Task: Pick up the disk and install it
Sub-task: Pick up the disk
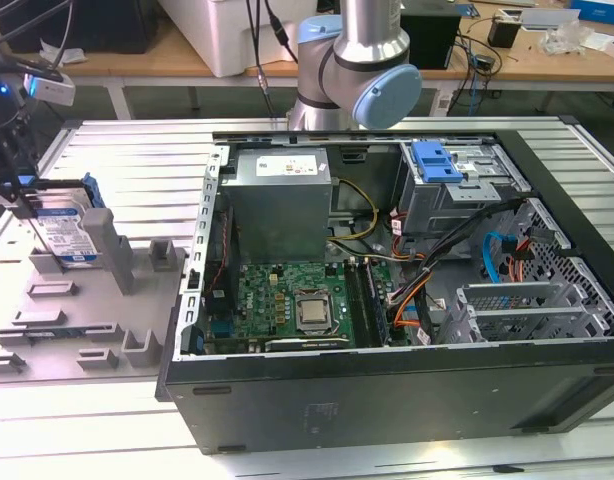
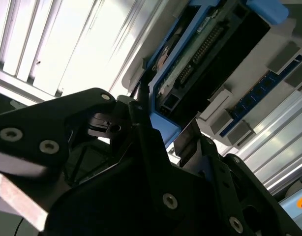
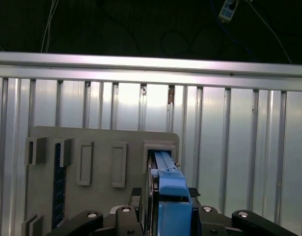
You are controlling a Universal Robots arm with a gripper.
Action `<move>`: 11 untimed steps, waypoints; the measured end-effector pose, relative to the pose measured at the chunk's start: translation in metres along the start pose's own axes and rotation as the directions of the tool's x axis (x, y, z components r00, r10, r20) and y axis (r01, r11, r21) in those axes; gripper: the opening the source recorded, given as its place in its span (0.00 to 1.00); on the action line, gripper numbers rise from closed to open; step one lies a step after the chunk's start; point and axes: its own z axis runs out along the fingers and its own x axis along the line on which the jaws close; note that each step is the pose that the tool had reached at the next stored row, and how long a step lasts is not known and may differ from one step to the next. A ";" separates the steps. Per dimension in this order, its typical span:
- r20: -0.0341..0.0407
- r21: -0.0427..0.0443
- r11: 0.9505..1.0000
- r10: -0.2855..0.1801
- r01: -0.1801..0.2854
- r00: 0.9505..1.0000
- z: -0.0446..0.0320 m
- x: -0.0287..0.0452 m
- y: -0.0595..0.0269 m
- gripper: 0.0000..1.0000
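Observation:
The disk (image 1: 67, 235), a silver drive with a white-and-blue label in a blue carrier frame, stands upright on edge in a slot of the grey holder (image 1: 87, 310) at the exterior view's left. My gripper (image 1: 22, 190) sits at the disk's top edge. In the first wrist view the blue carrier (image 3: 171, 196) runs edge-on between the fingers of the gripper (image 3: 165, 192), whose pads (image 3: 193, 191) press its sides. The second wrist view shows the gripper (image 2: 163, 123) clamped on the disk (image 2: 205, 49) near its connector end. The disk's lower edge is still at the holder.
The open computer case (image 1: 387, 370) lies on the slatted metal table to the exterior view's right of the holder. Its grey drive cage (image 1: 467, 195) carries a blue latch (image 1: 437, 160). Cables (image 1: 487, 260) cross below the cage. The arm's base (image 1: 357, 70) stands behind the case.

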 end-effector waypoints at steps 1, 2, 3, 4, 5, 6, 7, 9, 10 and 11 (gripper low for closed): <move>0.000 0.000 1.000 0.000 0.000 1.000 0.0004 0.0000 0.0000 0.45; 0.000 0.000 1.000 0.000 0.000 1.000 0.0005 0.0000 0.0000 0.45; 0.000 0.000 1.000 0.000 0.000 1.000 0.0006 0.0000 0.0000 0.45; 0.000 0.000 1.000 0.000 0.000 1.000 0.0002 0.0000 0.0000 0.45; 0.000 0.000 1.000 0.000 0.000 1.000 -0.0004 0.0000 0.0000 0.45; 0.000 0.001 1.000 0.000 0.000 1.000 -0.0009 0.0000 0.0001 0.45; 0.000 0.001 1.000 0.000 0.000 1.000 -0.0009 0.0000 0.0001 0.45; 0.001 0.002 1.000 0.000 0.000 1.000 -0.0008 0.0000 0.0002 0.45; 0.001 0.003 1.000 0.000 0.000 1.000 -0.0008 0.0000 0.0002 0.45; 0.002 0.003 1.000 0.000 0.000 1.000 -0.0008 0.0000 0.0002 0.45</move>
